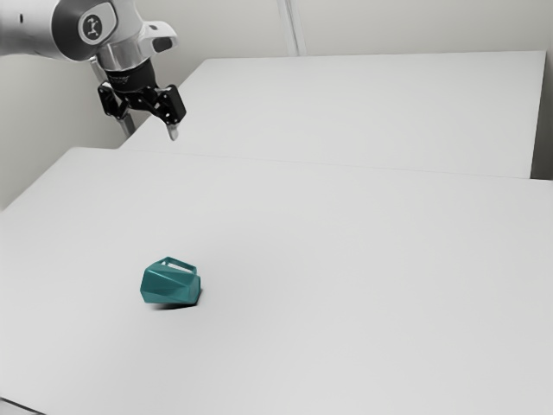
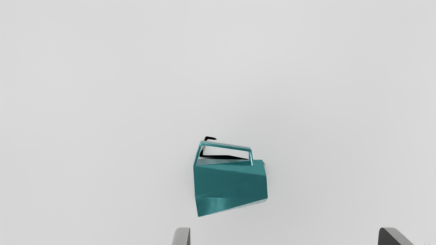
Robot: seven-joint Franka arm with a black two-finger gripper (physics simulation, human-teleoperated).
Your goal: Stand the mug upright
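High at the exterior view's upper left hangs my gripper (image 1: 173, 131), well above the table and apart from the mug. A teal faceted mug (image 1: 170, 284) lies on its side on the white tabletop, in the exterior view's lower left. Seen from the wrist, the mug (image 2: 230, 185) has its angular handle out to one side, with a dark shadow beneath the handle. The fingertips of my gripper (image 2: 284, 236) stand wide apart in the wrist view, with nothing held between them.
The white table (image 1: 346, 259) spreads around the mug. Behind it, in the exterior view, is another white surface (image 1: 363, 112) with a thin seam between the two, and pale walls stand beyond.
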